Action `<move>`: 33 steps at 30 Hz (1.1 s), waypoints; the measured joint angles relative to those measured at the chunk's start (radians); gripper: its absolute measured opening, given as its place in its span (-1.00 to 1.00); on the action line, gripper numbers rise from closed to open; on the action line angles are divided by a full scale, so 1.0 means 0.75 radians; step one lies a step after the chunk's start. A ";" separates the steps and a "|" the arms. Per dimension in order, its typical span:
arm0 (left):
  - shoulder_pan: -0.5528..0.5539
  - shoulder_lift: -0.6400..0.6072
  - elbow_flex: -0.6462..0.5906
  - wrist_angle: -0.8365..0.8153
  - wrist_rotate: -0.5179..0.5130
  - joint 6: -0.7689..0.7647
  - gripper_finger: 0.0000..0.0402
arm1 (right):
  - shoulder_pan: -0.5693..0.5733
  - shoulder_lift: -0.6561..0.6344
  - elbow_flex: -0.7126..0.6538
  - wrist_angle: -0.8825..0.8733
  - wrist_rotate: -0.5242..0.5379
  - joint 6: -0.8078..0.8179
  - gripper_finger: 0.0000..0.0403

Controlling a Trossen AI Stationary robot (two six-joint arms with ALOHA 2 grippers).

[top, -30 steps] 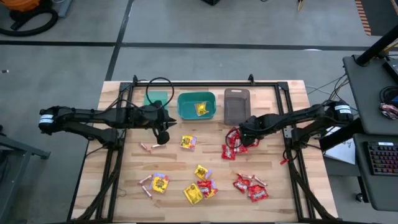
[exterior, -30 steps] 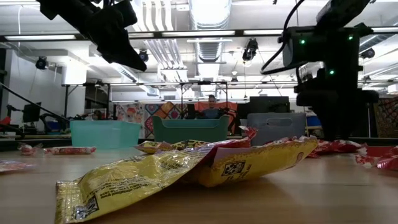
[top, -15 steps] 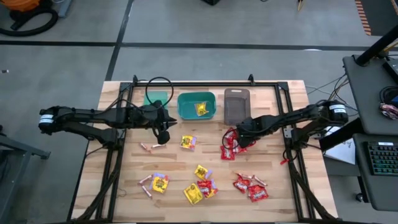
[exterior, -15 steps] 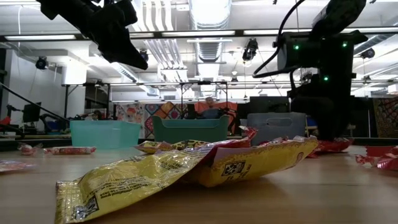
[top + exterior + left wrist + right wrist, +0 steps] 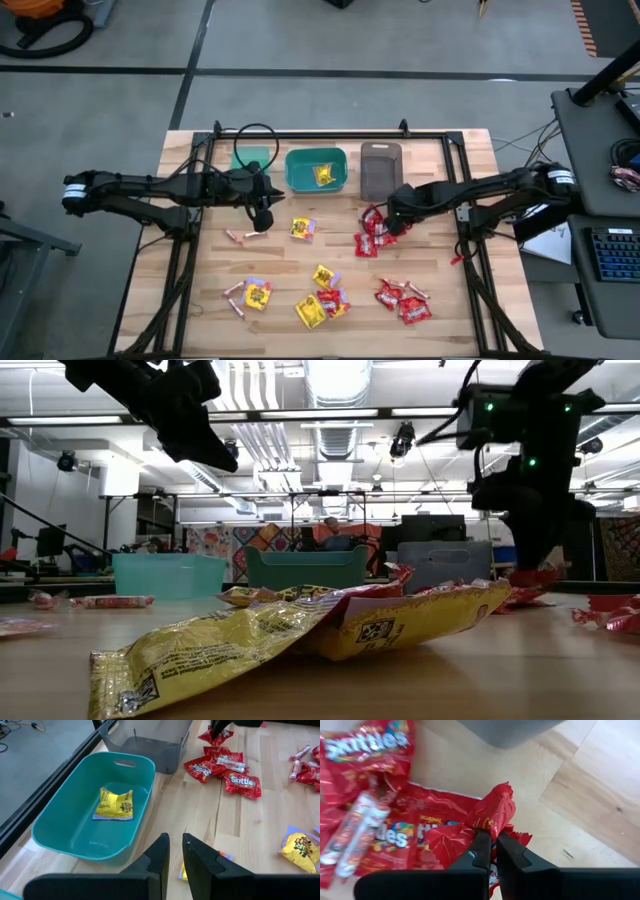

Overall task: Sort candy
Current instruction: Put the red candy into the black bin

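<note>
My right claw is pinched tight on a crumpled red packet at the edge of the red pile, just in front of the grey bin — so the step in hand is the pick, with the lift not yet made. Next I judge it needs a clean rise so neighbouring packets don't drag along, then a short carry to a bin; which bin takes red I can't tell. My left claw hovers near the teal bin, its fingers nearly together, holding nothing I can see. The rest of the candy lies scattered on the counter; one yellow packet sits in the teal bin — the grey bin is empty.
</note>
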 joint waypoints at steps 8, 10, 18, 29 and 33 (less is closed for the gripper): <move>0.000 0.001 -0.027 0.021 0.003 -0.039 -0.81 | 0.003 -0.177 0.000 0.012 0.029 -0.021 -0.96; -0.001 0.001 -0.031 0.023 0.004 -0.050 -0.81 | 0.003 -0.211 0.000 0.017 0.044 -0.035 -0.96; -0.025 0.001 -0.034 0.059 0.005 -0.071 -0.81 | 0.003 -0.319 0.000 0.099 0.060 -0.103 -0.96; -0.056 0.001 -0.034 0.148 0.005 -0.073 -0.81 | -0.113 -0.319 0.002 0.653 0.144 -0.431 -0.96; -0.056 0.001 -0.034 0.158 0.005 -0.117 -0.81 | -0.291 -0.260 0.002 0.688 0.144 -0.558 -0.96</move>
